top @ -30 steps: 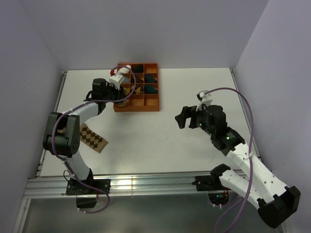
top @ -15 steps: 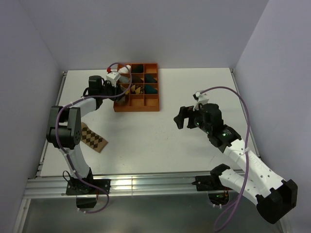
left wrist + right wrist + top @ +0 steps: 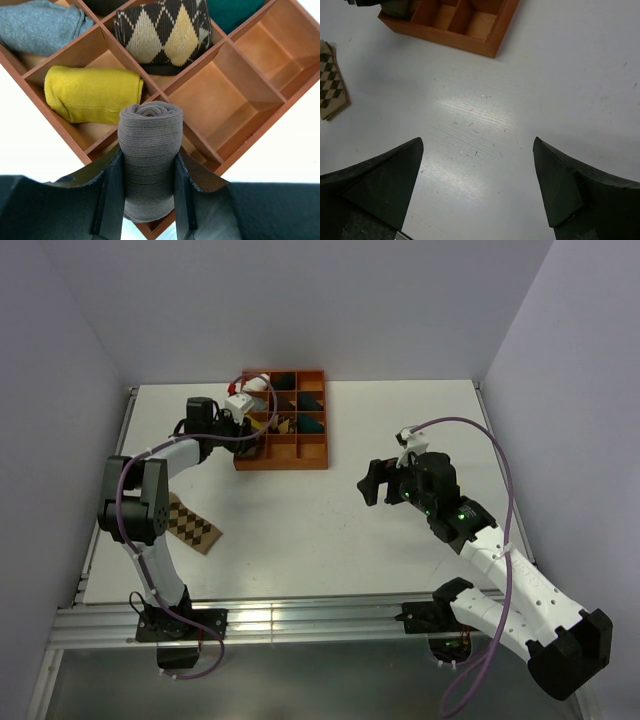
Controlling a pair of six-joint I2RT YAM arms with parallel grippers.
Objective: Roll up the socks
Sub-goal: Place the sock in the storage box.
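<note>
Your left end effector (image 3: 149,156) is clamped on a rolled grey sock (image 3: 150,125). The sock's spiral end faces the wrist camera, and it is held over the near corner of the orange divided tray (image 3: 210,100). Just beyond it, a yellow bundle (image 3: 92,92), a grey bundle (image 3: 40,25) and a dark argyle bundle (image 3: 162,32) sit in their compartments. The flat argyle sock (image 3: 192,524) lies on the tabletop (image 3: 400,420) beside your left arm, well apart from the tray. Your right end effector (image 3: 477,145) hangs over the tabletop with its fingers spread wide, gripping nothing.
</note>
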